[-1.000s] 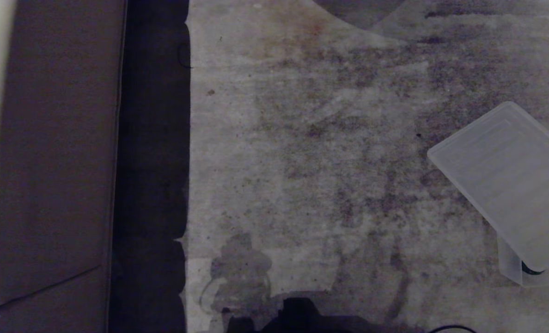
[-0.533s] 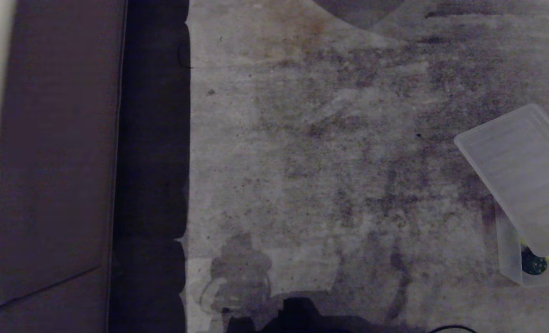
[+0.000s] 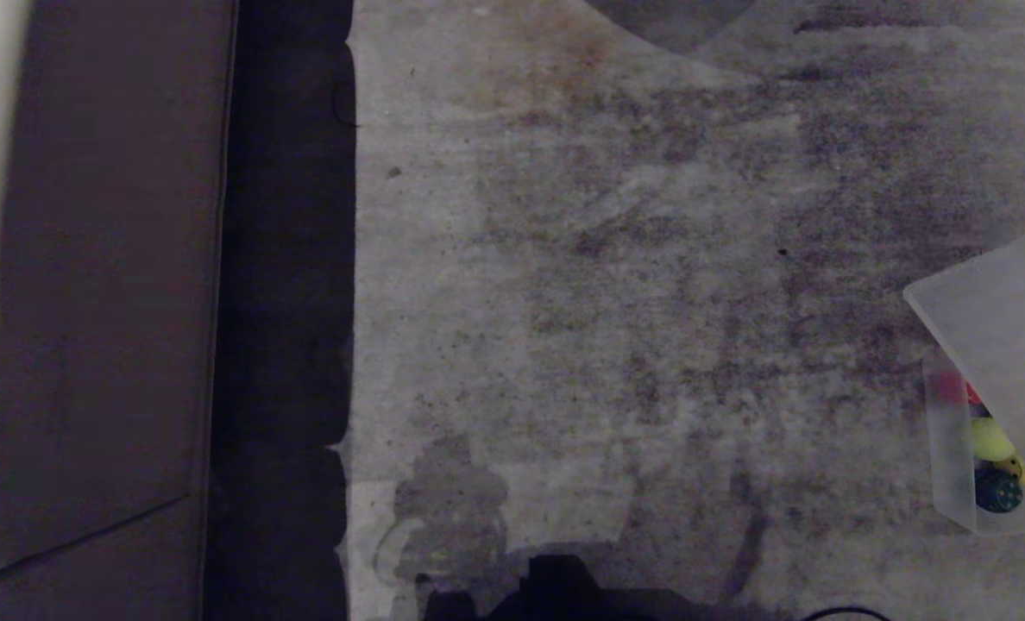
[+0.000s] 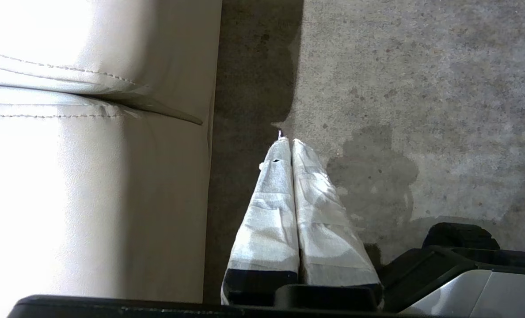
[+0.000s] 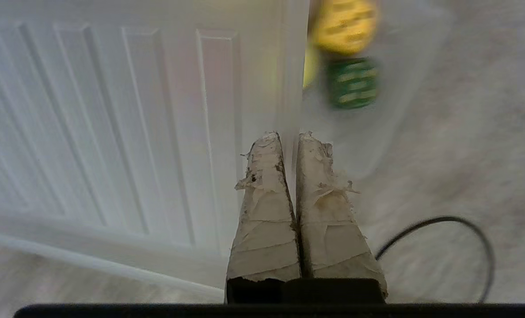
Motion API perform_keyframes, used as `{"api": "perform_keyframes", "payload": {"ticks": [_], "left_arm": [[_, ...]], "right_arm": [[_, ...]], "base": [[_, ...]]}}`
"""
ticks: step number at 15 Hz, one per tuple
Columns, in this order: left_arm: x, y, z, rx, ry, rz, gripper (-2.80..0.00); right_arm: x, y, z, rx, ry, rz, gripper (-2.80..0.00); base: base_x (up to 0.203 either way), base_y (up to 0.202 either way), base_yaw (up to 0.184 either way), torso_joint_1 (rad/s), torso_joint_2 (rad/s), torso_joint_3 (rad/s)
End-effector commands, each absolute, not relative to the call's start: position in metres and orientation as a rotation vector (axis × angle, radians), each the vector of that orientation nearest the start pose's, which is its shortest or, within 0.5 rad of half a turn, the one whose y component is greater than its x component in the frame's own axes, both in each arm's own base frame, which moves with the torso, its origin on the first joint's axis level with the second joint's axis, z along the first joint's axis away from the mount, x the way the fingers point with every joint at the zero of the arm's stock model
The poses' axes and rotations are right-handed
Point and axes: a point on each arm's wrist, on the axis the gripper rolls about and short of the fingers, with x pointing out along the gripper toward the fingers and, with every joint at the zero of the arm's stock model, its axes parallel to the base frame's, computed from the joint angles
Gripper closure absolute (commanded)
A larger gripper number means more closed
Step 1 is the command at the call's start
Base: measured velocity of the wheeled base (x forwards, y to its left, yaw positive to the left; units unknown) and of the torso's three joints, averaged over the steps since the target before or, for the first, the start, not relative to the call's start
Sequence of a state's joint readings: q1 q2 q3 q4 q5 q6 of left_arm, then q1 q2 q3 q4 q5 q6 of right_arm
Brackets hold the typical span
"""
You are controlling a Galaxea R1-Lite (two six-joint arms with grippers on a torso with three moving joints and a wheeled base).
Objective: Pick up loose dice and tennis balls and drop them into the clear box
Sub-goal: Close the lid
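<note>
At the right edge of the head view stands the clear box [image 3: 949, 483], half covered by a ribbed whitish lid [image 3: 1000, 323] tilted over it. One yellow-green tennis ball [image 3: 990, 438] lies inside the box; in the right wrist view it is only a sliver [image 5: 309, 66] past the lid's rim. My right gripper [image 5: 289, 134] is shut on the rim of the lid [image 5: 134, 123] and stays outside the head view. My left gripper [image 4: 287, 140] is shut and empty, hanging above the floor beside the sofa. The loose dice are out of view.
In the box also lie a yellow die [image 5: 344, 26], a dark green die [image 5: 353, 83] and a red piece [image 3: 952, 388]. A sofa [image 4: 90, 154] runs along the left. A black cable [image 5: 466, 225] loops on the floor near the box. My base [image 3: 564, 586] shows at the front.
The lid has travelled to the right in my right gripper, uncovering more of the box: first the green and yellow dice, now also the tennis ball and the red piece.
</note>
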State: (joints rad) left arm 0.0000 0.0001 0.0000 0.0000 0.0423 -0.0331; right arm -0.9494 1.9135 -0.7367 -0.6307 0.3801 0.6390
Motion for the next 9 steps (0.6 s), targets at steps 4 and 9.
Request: {"api": "perform_keyframes", "payload": {"ticks": [4,9], "left_arm": [[-0.023,0.001,0.075,-0.034,0.002,0.043,0.0],[-0.023,0.001,0.075,-0.034,0.001,0.043,0.0]], "right_arm": [[0.196,-0.306,0.009,1.083,0.37,-0.784,0.0],[0.194,-0.325,-0.015,1.267,0.306,-0.703,0.0]], "base": [[0.0,0.0,0.0,0.0,0.0,0.0],[0.0,0.0,0.0,0.0,0.0,0.0]]}}
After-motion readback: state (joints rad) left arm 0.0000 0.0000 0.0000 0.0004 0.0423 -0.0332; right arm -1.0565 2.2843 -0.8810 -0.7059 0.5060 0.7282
